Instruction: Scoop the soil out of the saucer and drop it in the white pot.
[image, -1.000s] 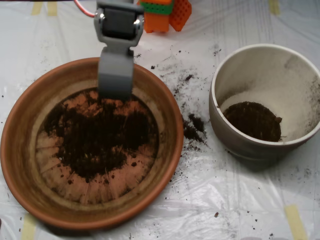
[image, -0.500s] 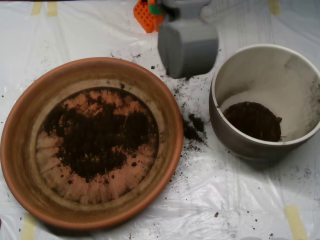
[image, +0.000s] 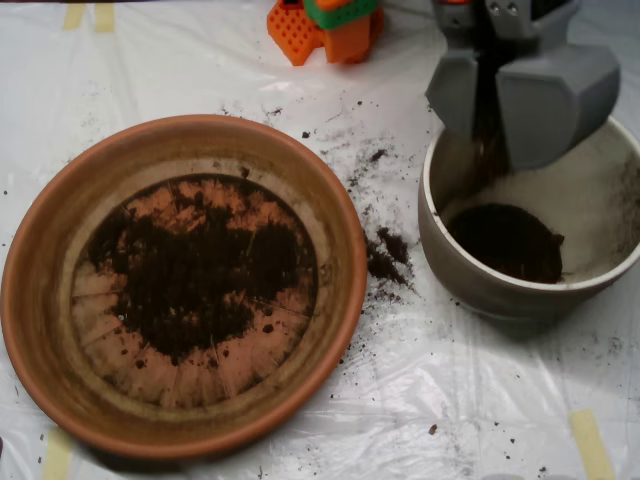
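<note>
My tool (image: 487, 100) parted over the white pot (image: 470, 275) at the worktop's right edge, soil (image: 195, 270) falling, saucer (image: 40, 330) left, orange block (image: 325, 25) at far edge

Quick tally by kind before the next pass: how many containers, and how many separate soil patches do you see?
Containers: 2, the saucer and the white pot.
Soil patches: 3, one in the saucer, one in the pot, one spilled on the sheet between them.
Total: 5.
</note>
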